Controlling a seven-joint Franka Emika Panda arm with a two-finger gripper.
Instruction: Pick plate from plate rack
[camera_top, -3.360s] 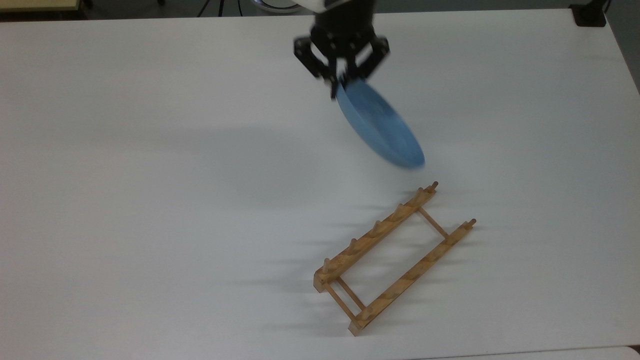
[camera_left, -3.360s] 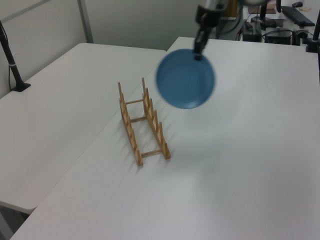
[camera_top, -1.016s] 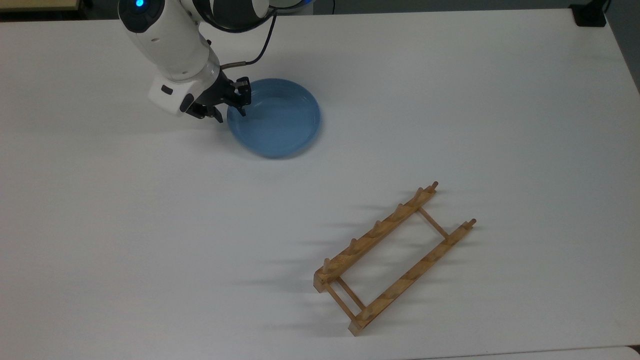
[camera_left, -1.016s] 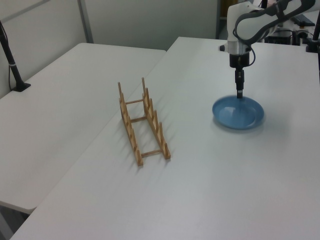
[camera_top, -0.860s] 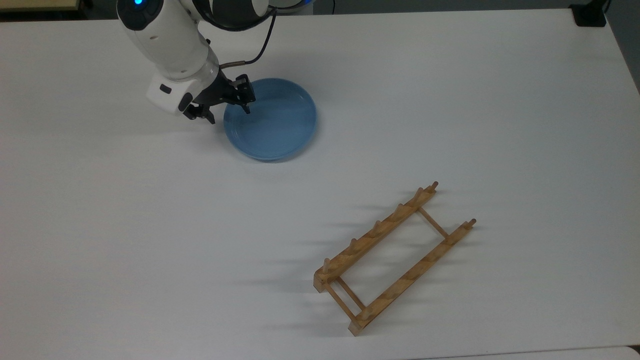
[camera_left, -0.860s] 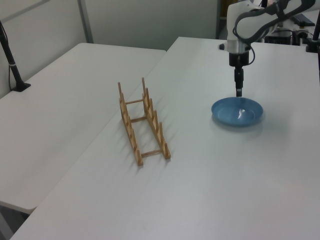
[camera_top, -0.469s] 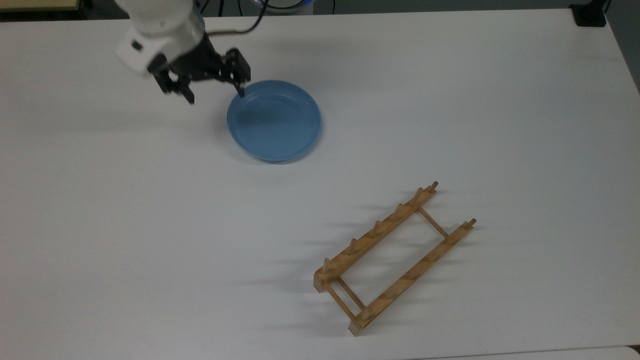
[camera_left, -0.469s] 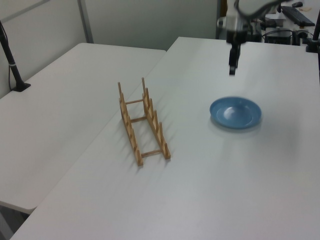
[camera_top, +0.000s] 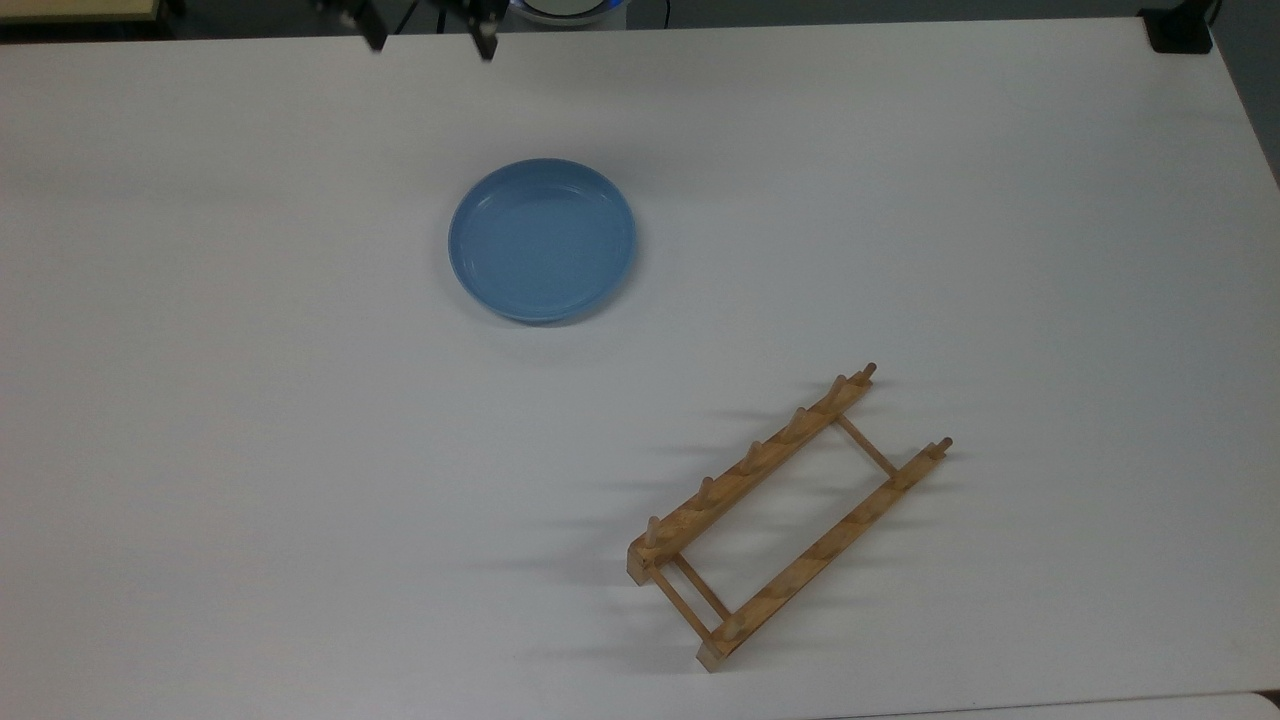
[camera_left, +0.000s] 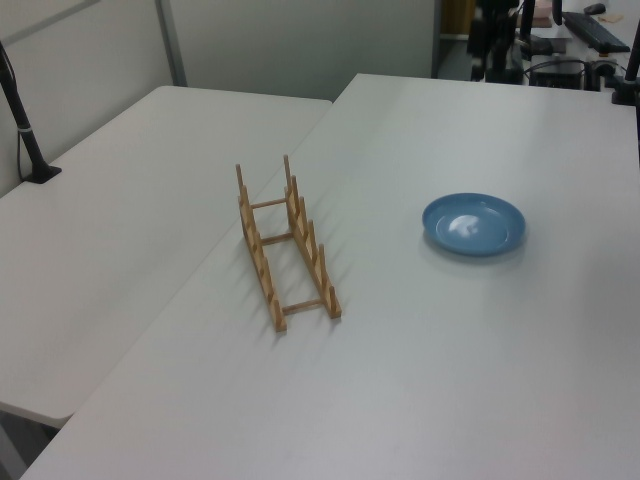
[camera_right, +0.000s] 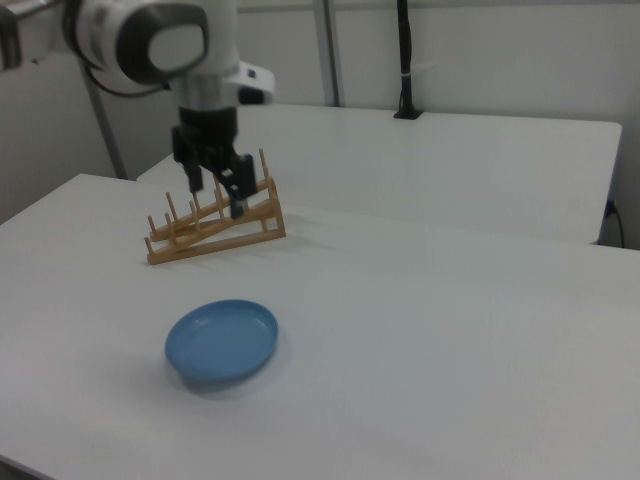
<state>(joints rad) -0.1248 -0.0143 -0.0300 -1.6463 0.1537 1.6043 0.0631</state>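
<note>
Round light-blue plate (camera_top: 542, 240) flat on white table (camera_top: 250, 450), upper centre of the top view, empty light-brown wooden plate rack (camera_top: 788, 515) lower right, black two-finger gripper (camera_top: 428, 35) at top edge, fingers spread apart, holding nothing

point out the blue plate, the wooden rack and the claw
round light-blue plate (camera_top: 542, 240), top view, centre of its flat bottom
light-brown wooden plate rack (camera_top: 745, 477), top view, on one rail
black two-finger claw (camera_right: 216, 187), right view, between its fingertips

Bright, even overhead light washes the white tabletop (camera_top: 300, 450), the plate rack (camera_top: 785, 515) throwing soft streaked shadows toward the top view's left, a pale glare on the plate (camera_left: 473, 223), and the pincer (camera_right: 217, 191) slightly blurred.
</note>
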